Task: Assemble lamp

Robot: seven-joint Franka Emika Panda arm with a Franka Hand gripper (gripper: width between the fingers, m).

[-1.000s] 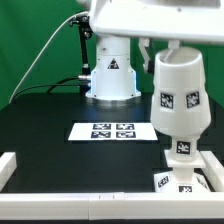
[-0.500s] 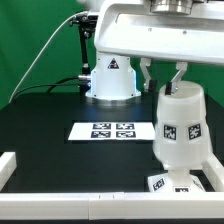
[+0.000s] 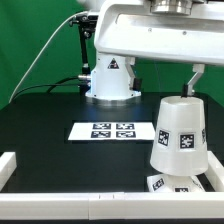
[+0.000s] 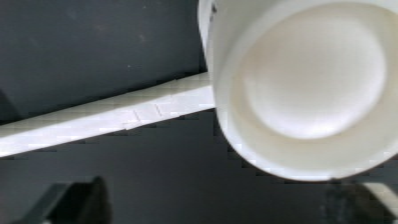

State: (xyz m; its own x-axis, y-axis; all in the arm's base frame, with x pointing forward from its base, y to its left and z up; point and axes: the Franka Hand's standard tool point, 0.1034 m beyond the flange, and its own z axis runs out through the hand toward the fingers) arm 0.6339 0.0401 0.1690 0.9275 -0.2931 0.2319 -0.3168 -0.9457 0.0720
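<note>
Nearby, jaws spread above the tilted shade (image 3: 180, 137), marker board (image 3: 112, 131) and pedestal (image 3: 111, 76) behind.

White shade (image 3: 180, 135) with black-and-white square tags, black table (image 3: 50, 125), green backdrop (image 3: 35, 40)

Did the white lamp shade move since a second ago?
Yes. The shade has come down: its bottom now sits well below the marker board in the exterior view, over the base. The gripper has let go.
</note>
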